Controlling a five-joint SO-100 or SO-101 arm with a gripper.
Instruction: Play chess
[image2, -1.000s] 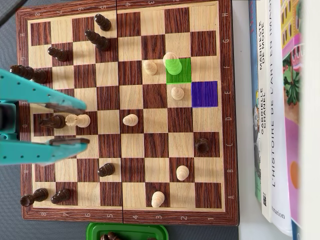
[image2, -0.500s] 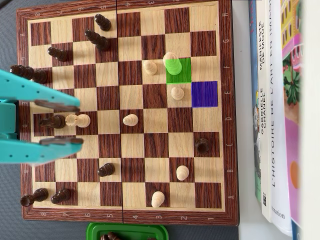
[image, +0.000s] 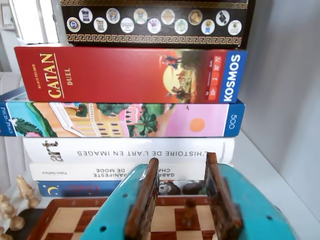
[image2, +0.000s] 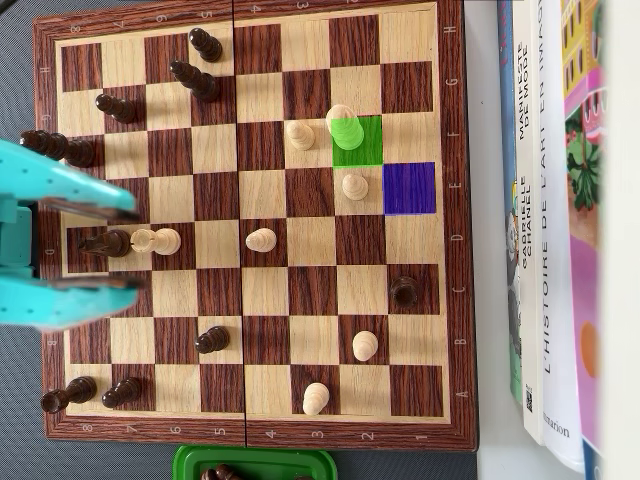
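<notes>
In the overhead view the wooden chessboard (image2: 250, 432) holds scattered dark and light pieces. One square is marked green (image2: 362, 150), with a tall light piece (image2: 341, 120) at its edge. Another square is marked blue (image2: 409, 188). My teal gripper (image2: 132, 248) reaches in from the left edge, open. Its fingers straddle a dark piece (image2: 106, 243) with a light piece (image2: 158, 240) standing beside it, but grip nothing. In the wrist view the gripper (image: 182, 161) stands open above the board (image: 165, 220). A dark pawn (image: 189, 210) shows far off between its fingers.
A stack of books (image2: 560, 220) lies along the board's right side in the overhead view. In the wrist view it fills the background with a Catan box (image: 125, 75) near the top. A green tray (image2: 255, 464) with captured dark pieces sits below the board. Light pieces (image: 25, 190) stand off the board at the left.
My gripper has drawn back toward the left edge of the board, staying open. No piece has moved.
</notes>
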